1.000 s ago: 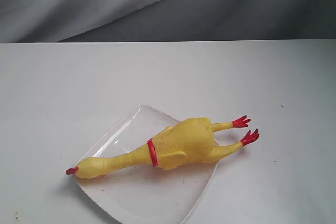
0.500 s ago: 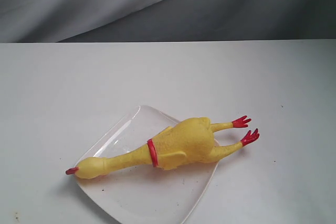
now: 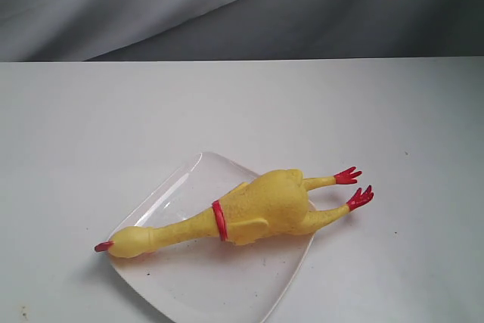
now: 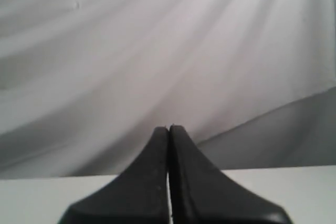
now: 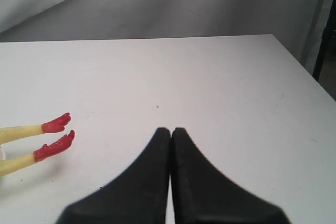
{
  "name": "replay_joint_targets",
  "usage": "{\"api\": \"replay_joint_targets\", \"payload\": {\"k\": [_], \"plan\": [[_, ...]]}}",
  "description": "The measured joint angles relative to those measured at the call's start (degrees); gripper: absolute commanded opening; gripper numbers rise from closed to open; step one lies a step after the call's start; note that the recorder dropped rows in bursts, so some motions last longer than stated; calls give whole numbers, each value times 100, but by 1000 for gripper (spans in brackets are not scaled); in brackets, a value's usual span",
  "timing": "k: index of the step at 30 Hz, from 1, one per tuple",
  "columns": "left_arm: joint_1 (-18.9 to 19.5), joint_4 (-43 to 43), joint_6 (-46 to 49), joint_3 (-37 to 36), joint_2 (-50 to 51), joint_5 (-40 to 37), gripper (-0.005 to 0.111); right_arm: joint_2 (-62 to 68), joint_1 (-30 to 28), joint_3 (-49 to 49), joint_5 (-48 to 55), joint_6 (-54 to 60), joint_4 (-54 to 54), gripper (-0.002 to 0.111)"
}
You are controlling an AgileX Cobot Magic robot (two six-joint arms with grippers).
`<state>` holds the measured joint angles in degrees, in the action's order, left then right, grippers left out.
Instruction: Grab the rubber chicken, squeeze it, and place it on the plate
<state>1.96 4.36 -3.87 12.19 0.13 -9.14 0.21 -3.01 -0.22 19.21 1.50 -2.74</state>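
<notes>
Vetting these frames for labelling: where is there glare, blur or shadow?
Exterior view: slightly hazy, glare streaks along the plate rim, soft shadow under the rubber chicken. Left wrist view: left gripper out of focus, cloth backdrop soft. Right wrist view: right gripper blurred, chicken's feet reasonably clear.

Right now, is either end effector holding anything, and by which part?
Nothing. The left end effector and right end effector are shut, empty; the rubber chicken lies on the plate.
</notes>
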Motion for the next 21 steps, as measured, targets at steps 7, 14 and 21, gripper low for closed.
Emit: {"api": "replay_joint_targets", "payload": {"k": [7, 14, 21], "plan": [[0, -19, -22, -834, 0, -93, 1, 0, 0, 0, 0, 0, 0, 0], [0, -29, -22, -1197, 0, -483, 1, 0, 0, 0, 0, 0, 0, 0], [0, -45, -22, -1197, 0, -696, 1, 0, 0, 0, 0, 0, 0, 0]]}}
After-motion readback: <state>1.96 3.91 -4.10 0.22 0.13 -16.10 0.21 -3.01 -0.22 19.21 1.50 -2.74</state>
